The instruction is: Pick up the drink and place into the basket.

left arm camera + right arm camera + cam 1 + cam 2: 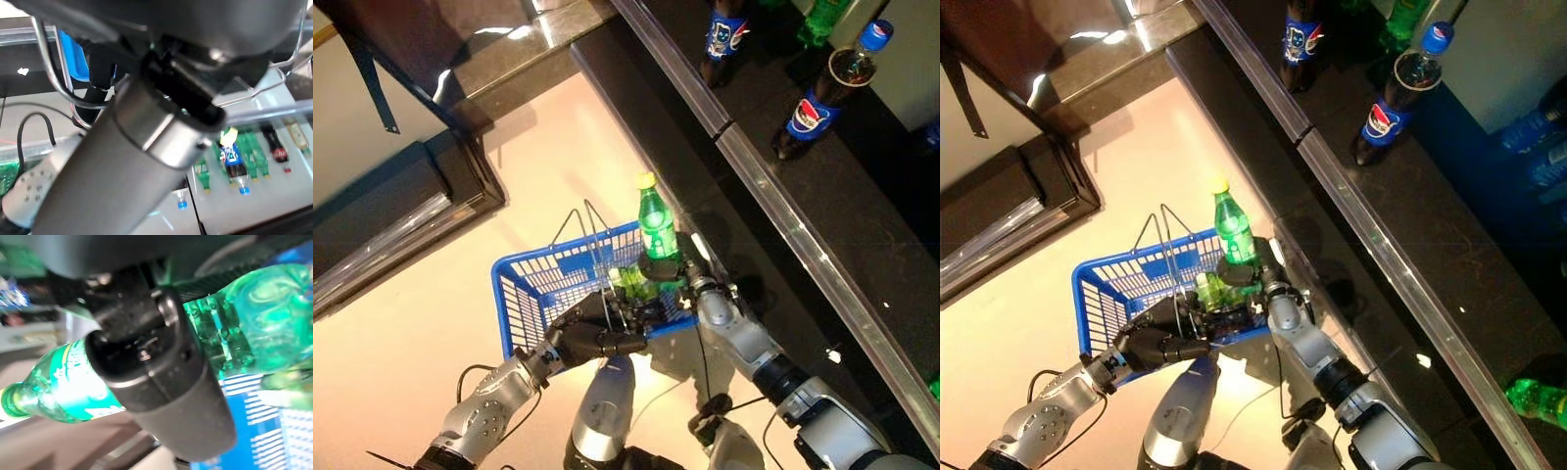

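The drink is a green bottle (656, 223) with a yellow cap. My right hand (671, 272) is shut on its lower half and holds it upright over the right end of the blue basket (536, 281). In the right wrist view the thumb (166, 367) wraps across the green bottle (63, 389), with blue mesh below. My left hand (592, 335) is shut on the thin wire handles (576, 227) and holds the blue basket up in front. The handles also show in the left wrist view (58, 83).
A dark counter with a metal edge rail (773, 211) runs along the right. Cola bottles (827, 93) stand on it, and a green bottle (1540, 399) stands at its near end. A dark cabinet (401, 196) stands at the left. Pale floor (558, 166) lies between.
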Motion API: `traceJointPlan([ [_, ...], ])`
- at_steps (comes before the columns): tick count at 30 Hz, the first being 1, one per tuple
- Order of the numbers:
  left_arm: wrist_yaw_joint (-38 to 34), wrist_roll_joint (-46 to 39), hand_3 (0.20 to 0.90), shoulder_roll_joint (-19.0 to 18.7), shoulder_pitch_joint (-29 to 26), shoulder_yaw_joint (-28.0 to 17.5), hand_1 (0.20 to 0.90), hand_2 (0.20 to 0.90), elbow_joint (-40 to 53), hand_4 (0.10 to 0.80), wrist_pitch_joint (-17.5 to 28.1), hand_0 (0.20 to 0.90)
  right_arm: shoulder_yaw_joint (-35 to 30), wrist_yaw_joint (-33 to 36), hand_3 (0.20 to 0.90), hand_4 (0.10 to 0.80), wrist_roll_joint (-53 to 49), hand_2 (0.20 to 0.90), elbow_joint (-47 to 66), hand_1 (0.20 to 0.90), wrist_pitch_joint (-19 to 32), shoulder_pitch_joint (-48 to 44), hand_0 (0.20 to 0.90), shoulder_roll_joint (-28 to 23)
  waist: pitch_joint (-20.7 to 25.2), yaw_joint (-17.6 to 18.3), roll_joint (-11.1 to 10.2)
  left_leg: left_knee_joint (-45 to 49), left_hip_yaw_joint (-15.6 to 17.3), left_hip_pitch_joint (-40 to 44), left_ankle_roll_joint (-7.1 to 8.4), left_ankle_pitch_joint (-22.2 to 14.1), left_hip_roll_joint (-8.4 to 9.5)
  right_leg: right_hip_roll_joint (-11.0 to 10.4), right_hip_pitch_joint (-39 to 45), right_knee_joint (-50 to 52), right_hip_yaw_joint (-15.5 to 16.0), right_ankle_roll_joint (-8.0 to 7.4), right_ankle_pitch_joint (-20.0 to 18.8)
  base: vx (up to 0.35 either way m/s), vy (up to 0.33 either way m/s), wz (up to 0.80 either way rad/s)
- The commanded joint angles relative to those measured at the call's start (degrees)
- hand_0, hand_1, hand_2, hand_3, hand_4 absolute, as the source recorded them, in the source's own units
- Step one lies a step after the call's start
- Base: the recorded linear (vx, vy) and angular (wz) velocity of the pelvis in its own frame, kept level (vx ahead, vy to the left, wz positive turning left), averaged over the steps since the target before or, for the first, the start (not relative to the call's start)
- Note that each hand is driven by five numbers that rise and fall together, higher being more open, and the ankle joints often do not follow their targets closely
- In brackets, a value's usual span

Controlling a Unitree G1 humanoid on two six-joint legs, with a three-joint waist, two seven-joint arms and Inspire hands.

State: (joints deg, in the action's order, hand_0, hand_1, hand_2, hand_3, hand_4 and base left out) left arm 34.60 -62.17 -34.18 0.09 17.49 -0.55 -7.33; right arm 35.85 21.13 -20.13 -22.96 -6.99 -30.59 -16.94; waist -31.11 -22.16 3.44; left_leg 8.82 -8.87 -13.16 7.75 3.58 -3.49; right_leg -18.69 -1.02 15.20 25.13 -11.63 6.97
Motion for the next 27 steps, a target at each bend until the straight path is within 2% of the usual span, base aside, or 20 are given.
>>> traceJointPlan([
  [1, 16.44, -9.51, 0.2, 3.84, -9.96, 1.38, 0.3, 0.3, 26.16, 0.1, 6.24, 0.3, 2.11, -1.14, 0.2, 0.1, 2.89, 0.3, 3.96, 0.3, 5.61, -12.43, 0.3, 5.64, 4.1, 0.14, 3.77, -0.74, -1.31, -0.87, -2.3, 2.81, 2.17, -0.29, -0.79, 4.1, -0.37, 4.71, -1.97, 0.008, -0.005, 0.04],
  [8, 16.0, -9.72, 0.2, 4.43, -10.77, 1.28, 0.3, 0.3, 26.71, 0.1, 4.17, 0.3, 3.21, -2.72, 0.2, 0.1, -1.34, 0.3, -5.07, 0.3, 5.26, -12.86, 0.3, 6.97, 3.3, -0.64, 4.36, -0.12, -1.7, -1.92, -2.49, 2.59, 2.9, -1.14, -1.72, 4.51, -0.05, 4.51, -2.51, 0.005, -0.014, 0.1],
  [13, 15.35, -9.66, 0.2, 4.33, -11.46, 1.61, 0.3, 0.3, 26.7, 0.1, 3.6, 0.3, 4.53, -5.29, 0.2, 0.1, -0.94, 0.3, -9.48, 0.3, 2.87, -13.32, 0.3, 8.85, 2.52, -1.19, 4.38, 0.59, -1.92, -2.85, -2.75, 2.55, 3.31, -1.37, -2.42, 5.03, -0.4, 4.31, -2.55, 0.01, -0.017, 0.02],
  [15, 14.58, -9.44, 0.2, 4.58, -12.34, 1.76, 0.3, 0.3, 26.75, 0.1, 3.19, 0.3, 5.48, -11.96, 0.2, 0.1, -2.35, 0.3, -15.05, 0.3, -2.42, -13.97, 0.3, 9.46, 1.87, -1.72, 4.39, 0.49, -1.87, -3.28, -2.88, 2.81, 3.4, -1.48, -2.76, 5.07, -0.25, 4.08, -2.76, -0.007, -0.018, 0.01],
  [17, 13.93, -8.94, 0.2, 4.76, -12.66, 1.93, 0.3, 0.3, 27.18, 0.1, 2.77, 0.3, 7.45, -17.73, 0.2, 0.1, -0.05, 0.3, -18.19, 0.3, -4.76, -13.68, 0.3, 8.9, 1.41, -2.22, 4.3, 0.05, -2.05, -3.57, -3.13, 3.08, 3.38, -1.4, -3.02, 4.88, 0.08, 3.92, -2.92, -0.018, -0.044, 0.03],
  [19, 13.95, -9.19, 0.2, 4.14, -12.51, 2.01, 0.3, 0.3, 27.51, 0.1, 2.86, 0.3, 8.2, -19.5, 0.2, 0.1, 0.35, 0.3, -18.88, 0.3, -5.08, -13.22, 0.3, 8.74, 1.32, -2.44, 4.13, -0.04, -2.17, -3.84, -3.26, 3.24, 3.38, -1.34, -3.26, 4.82, 0.23, 3.86, -3.13, -0.009, -0.043, 0.06],
  [22, 14.63, -8.95, 0.2, 3.62, -12.4, 2.03, 0.3, 0.3, 27.48, 0.1, 2.73, 0.3, 9.68, -26.44, 0.2, 0.1, 5.0, 0.3, -22.28, 0.3, -3.94, -13.71, 0.3, 8.86, 1.32, -3.07, 3.6, -0.35, -2.24, -4.23, -3.4, 3.53, 3.31, -1.19, -3.64, 4.66, 0.59, 3.8, -3.41, -0.005, -0.041, 0.06],
  [24, 15.29, -8.46, 0.2, 3.6, -12.31, 1.97, 0.3, 0.3, 27.39, 0.1, 2.29, 0.3, 12.08, -34.13, 0.2, 0.1, 12.18, 0.3, -23.58, 0.3, -2.34, -14.5, 0.3, 8.45, 1.32, -3.53, 3.21, -0.5, -2.39, -4.49, -3.54, 3.65, 3.28, -1.0, -4.0, 4.58, 0.63, 3.68, -3.53, -0.01, -0.053, 0.05],
  [27, 15.45, -7.54, 0.2, 3.4, -11.89, 2.58, 0.3, 0.3, 27.83, 0.1, 2.48, 0.3, 14.51, -35.49, 0.2, 0.1, 14.13, 0.3, -23.13, 0.3, -2.79, -14.51, 0.3, 7.8, 1.32, -3.62, 2.89, -0.72, -2.36, -4.78, -3.77, 3.87, 3.19, -0.79, -4.49, 4.41, 0.37, 3.5, -3.78, -0.009, -0.028, 0.05],
])
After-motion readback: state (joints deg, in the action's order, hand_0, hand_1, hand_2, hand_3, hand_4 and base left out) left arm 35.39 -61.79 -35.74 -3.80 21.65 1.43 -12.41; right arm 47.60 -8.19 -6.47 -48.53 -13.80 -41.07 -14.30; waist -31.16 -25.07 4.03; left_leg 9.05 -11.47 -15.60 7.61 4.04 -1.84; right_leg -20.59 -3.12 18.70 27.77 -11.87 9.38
